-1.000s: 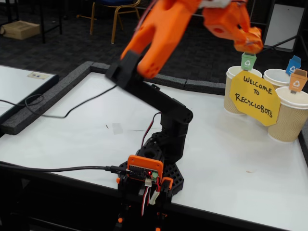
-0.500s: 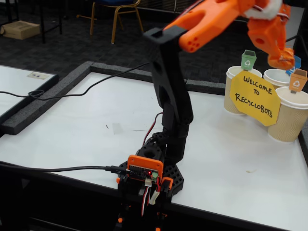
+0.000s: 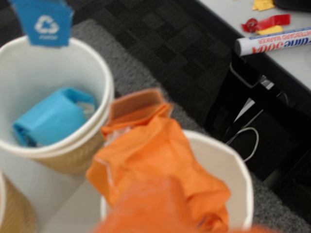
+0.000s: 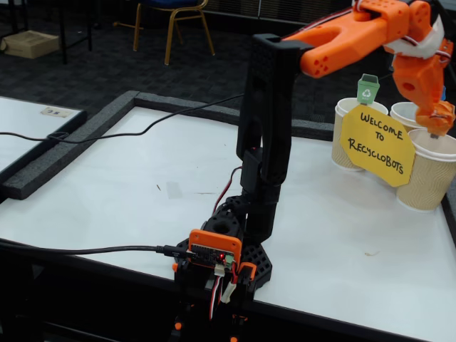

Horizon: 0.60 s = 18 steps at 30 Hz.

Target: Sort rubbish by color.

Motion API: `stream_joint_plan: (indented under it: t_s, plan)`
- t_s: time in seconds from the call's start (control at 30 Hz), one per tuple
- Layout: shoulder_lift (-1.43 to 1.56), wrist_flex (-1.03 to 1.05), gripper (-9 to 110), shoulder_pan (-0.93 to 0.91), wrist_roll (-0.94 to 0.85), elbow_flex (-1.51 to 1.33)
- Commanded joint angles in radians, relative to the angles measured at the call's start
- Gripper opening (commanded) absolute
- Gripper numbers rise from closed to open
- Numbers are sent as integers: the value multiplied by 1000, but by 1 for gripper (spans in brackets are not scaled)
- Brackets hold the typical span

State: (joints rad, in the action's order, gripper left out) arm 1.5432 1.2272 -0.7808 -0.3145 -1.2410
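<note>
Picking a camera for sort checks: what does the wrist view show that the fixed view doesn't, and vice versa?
Wrist only: a blue paper wad inside the cup under the blue tag, an orange crumpled piece at the nearer cup, a marker.
Fixed only: the whole arm, the yellow welcome sign, the green tag.
Both: the paper cups, the claw.

- The white surface [image 4: 142,185] lies open from the arm's base [image 4: 224,256] across to the grey foam border [image 4: 64,153]; only thin cables [image 4: 107,139] cross it.
- Three paper cups [image 4: 427,178] and a yellow sign [image 4: 376,144] crowd the far right corner, touching one another.
- The pincer [image 4: 436,122] hangs right over the nearest cup's mouth.
- In the wrist view, the blue-tagged cup [image 3: 73,145] holds a blue wad [image 3: 53,116] and stands just beside the cup [image 3: 233,165] under the pincer.
</note>
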Motion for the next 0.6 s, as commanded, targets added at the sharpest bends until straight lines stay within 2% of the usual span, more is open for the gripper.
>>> stream_joint_plan:
  t_s: [0.0,0.57]
  plan:
    - [15,-32,0,-31,-20,156]
    - [15,78,0,-71,-20,219]
